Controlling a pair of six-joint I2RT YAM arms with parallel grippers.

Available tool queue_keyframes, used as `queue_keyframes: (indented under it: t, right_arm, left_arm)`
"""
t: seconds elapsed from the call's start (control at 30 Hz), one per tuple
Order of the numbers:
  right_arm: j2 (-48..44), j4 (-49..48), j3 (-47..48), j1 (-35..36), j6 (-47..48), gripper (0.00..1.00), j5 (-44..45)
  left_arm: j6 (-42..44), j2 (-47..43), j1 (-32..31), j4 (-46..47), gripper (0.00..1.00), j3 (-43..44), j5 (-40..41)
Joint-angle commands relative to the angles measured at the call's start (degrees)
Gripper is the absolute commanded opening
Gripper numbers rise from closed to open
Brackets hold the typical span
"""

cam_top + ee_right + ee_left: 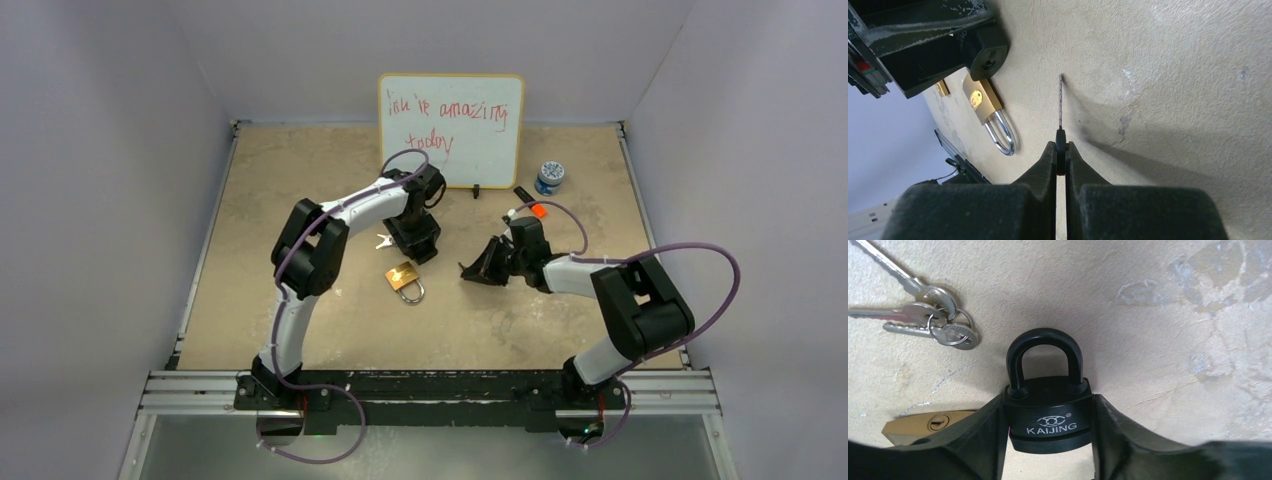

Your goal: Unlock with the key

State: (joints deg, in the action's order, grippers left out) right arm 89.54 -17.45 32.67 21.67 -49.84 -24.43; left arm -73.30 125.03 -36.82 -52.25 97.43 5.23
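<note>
A black padlock (pixel 1048 426) marked KAIJING sits between the fingers of my left gripper (pixel 1048 402), both pads pressed against its sides and its shackle pointing away over the table. In the right wrist view the padlock (pixel 988 52) shows its keyhole end. My right gripper (pixel 1061 147) is shut on the black head of a key (pixel 1060 100), whose thin blade points forward, a short way from the lock. From above, the left gripper (pixel 413 245) and the right gripper (pixel 475 270) face each other mid-table.
A brass padlock (pixel 403 280) with a silver shackle lies beside the left gripper, and a bunch of silver keys (pixel 933 320) lies left of the black lock. A whiteboard (pixel 450 116), a blue-white jar (pixel 550 177) and an orange item (pixel 537 210) stand at the back.
</note>
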Motion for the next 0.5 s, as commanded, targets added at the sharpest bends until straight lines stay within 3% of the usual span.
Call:
queue_keyframes:
  t: [0.0,0.17,0.3,0.47]
  right_arm:
    - [0.7,-2.4,1.5,-0.3,2.1,0.0,-3.2]
    - [-0.1,-15.9,-1.1,0.0,2.8,0.0,-10.7]
    - [-2.3,-24.9,-3.5,0.3,2.3,0.0,-15.9]
    - [-5.7,-25.4,-5.1,0.8,3.2,0.0,-18.0]
  left_arm:
    - [3.4,2.0,-0.1,2.0,0.35,0.7,-2.7]
    - [4.5,-3.3,1.0,6.2,0.15,-1.1,-11.5]
    - [2.9,-8.9,2.5,8.8,0.12,-4.0,-18.5]
    - [-0.3,-14.5,4.5,12.8,0.09,-9.2,-26.9]
